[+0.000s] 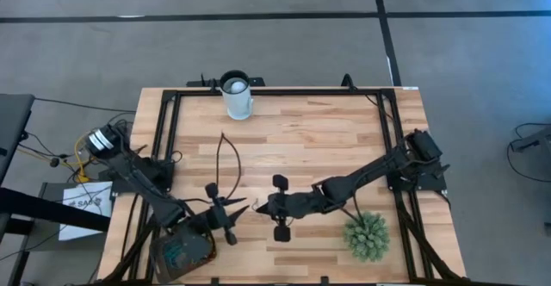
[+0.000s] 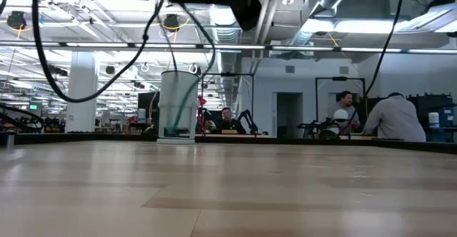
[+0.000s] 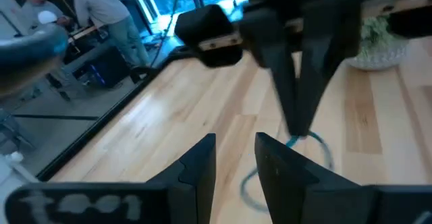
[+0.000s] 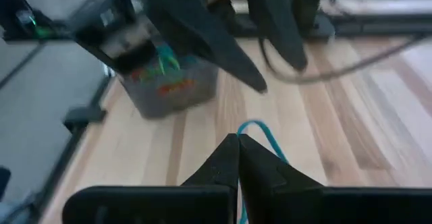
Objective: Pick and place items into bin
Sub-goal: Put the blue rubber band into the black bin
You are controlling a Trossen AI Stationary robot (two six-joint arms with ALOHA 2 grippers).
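Closed on a blue band [image 4: 260, 137] dangling above the bench [image 1: 318, 139], the right gripper [image 4: 237, 146] is picking; the left gripper [image 3: 235, 150] is waiting part-open, empty. Several bands are already filling the bin [image 4: 172, 89].

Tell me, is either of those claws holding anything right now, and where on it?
Yes. The right gripper is shut on a blue band, pinching one end of its loop above the table. The left gripper holds nothing.

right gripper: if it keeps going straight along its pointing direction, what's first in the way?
Most likely the left gripper: its fingers hang just ahead of the right gripper, which is shut on a blue band. The bin sits behind, off to one side. Depth is uncertain.
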